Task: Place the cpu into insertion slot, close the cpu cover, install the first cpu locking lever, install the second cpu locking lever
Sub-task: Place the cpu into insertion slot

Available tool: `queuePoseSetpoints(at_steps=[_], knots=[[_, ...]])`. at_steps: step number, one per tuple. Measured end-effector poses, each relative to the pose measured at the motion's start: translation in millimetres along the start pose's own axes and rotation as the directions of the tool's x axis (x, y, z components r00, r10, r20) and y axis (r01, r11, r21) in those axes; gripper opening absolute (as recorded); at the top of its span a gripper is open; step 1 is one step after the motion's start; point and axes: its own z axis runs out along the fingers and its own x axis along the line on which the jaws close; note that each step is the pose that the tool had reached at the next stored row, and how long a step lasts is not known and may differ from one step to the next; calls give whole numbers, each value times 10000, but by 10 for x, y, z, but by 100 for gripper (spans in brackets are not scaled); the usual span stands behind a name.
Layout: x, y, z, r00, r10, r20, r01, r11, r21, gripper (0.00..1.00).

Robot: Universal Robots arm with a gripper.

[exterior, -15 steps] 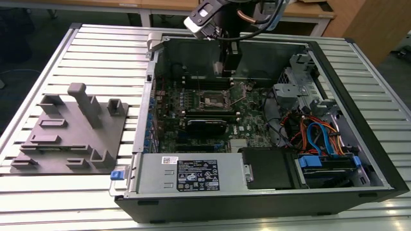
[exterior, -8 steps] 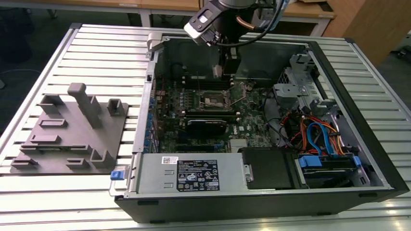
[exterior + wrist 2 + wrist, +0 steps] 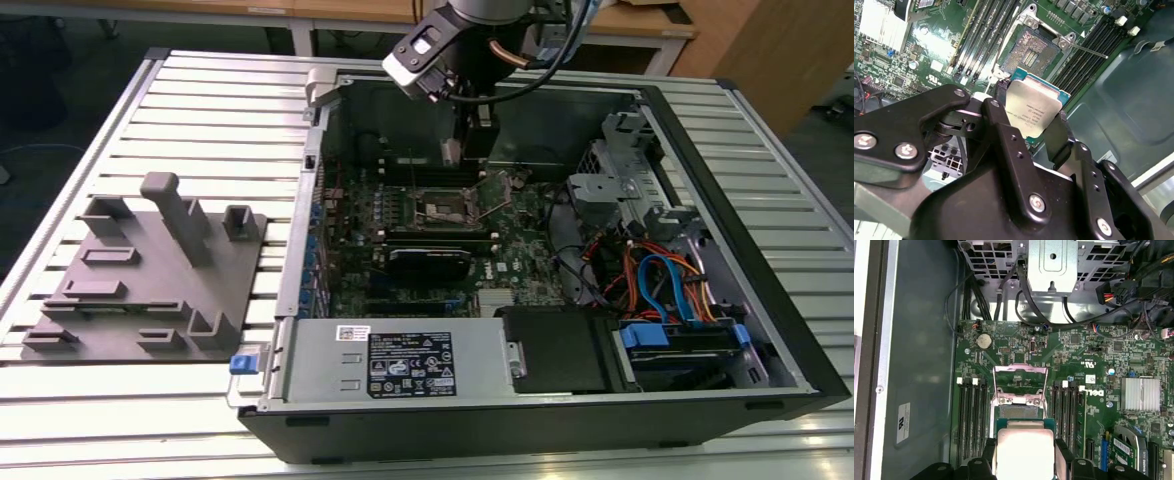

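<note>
Fingers pinching cpu by its edges, above insertion slot, cpu cover raised; inside computer case.

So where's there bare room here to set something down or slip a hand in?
Bare table slats lie beyond the grey fixture, at the exterior view's left. Inside the case, the plain metal panel beside the memory slots is free. Crowded: the cables at the exterior view's right, and by the insertion slot, where the gripper holds the cpu.
</note>
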Motion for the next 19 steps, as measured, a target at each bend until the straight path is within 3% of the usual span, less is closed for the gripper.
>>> queuePoseSetpoints(at_steps=[9,11,19], knots=[[-1,-1,19,10000,0,0,0,10000,0,54],[-3,-2,70,10000,0,-1,0,10000,0,54],[-3,-3,84,10000,0,-1,0,10000,-1,54]])
